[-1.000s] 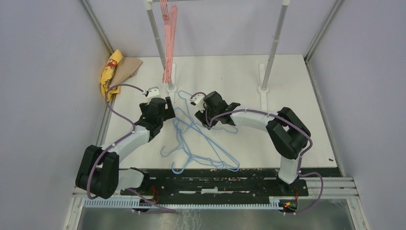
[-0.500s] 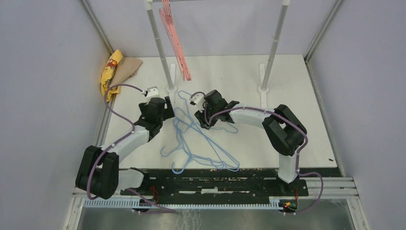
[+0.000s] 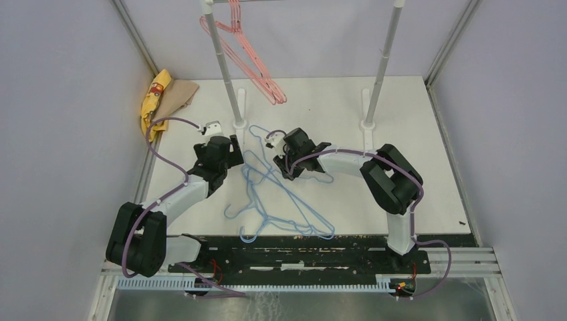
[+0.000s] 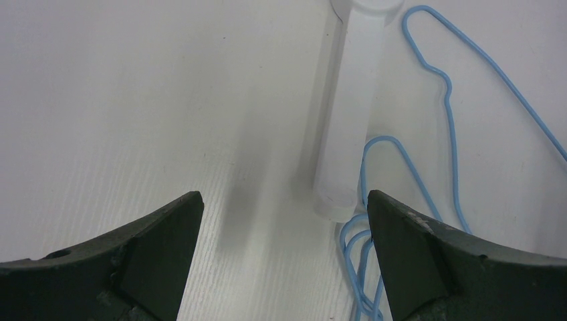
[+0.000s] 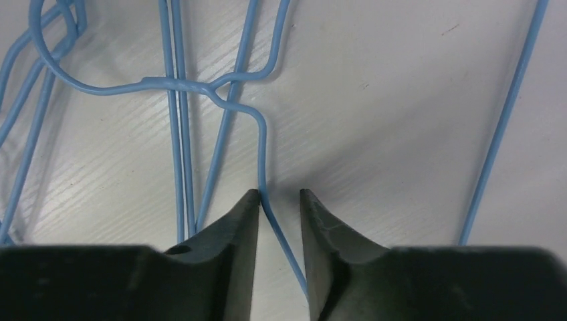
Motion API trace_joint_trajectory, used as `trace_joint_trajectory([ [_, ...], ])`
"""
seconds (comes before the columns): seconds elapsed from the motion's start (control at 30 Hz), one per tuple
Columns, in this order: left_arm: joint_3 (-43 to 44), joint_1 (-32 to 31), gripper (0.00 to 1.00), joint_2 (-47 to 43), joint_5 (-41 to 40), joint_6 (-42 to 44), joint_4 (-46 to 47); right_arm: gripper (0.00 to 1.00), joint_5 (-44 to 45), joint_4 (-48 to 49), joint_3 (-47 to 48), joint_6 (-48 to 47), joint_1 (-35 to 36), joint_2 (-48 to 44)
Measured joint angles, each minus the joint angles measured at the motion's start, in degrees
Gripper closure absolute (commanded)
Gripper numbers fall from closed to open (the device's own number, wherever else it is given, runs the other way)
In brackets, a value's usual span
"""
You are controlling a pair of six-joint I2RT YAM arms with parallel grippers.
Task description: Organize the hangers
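Several light blue wire hangers (image 3: 281,200) lie tangled on the white table. Pink-red hangers (image 3: 249,63) hang from the rack's top rail, swung out to the right. My right gripper (image 3: 286,168) is low over the blue pile. In the right wrist view its jaws (image 5: 278,194) are a narrow gap apart and straddle one blue hanger wire (image 5: 262,154), which touches the left finger only. My left gripper (image 3: 234,145) is wide open and empty (image 4: 282,197), a hand's width above the table beside the rack's white foot (image 4: 348,134) and some blue hanger hooks (image 4: 378,144).
Two grey rack posts (image 3: 224,67) (image 3: 384,60) stand on white feet at the back. A yellow cloth (image 3: 154,97) and a brown sheet (image 3: 180,95) lie at the back left. A black base plate (image 3: 301,251) runs along the near edge.
The pink-red hangers have swung from hanging straight down out to the right. My right arm has come down a little over the blue pile. The left arm has not moved.
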Motion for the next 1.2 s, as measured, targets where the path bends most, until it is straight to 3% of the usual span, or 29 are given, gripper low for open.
trace_joint_trajectory([
  [0.13,0.0,0.0,0.01,0.0,0.0,0.0,0.0,0.99,0.6,0.0,0.0,0.6,0.0,0.1],
  [0.47,0.0,0.1,0.01,0.0,0.0,0.0,0.0,0.99,2.2,0.6,-1.2,3.1,0.0,-1.0],
  [0.67,0.0,0.2,0.01,0.0,0.0,0.0,0.0,0.99,2.2,-0.2,-5.4,6.4,-2.9,-10.4],
  [0.9,0.0,0.3,0.01,0.2,0.0,0.0,0.1,0.99,-5.3,-0.1,-8.1,12.2,-13.2,-24.5],
  [1.2,0.0,0.3,0.01,2.5,0.1,0.0,0.5,0.99,-17.4,-0.6,-9.4,19.1,-21.0,-33.0],
])
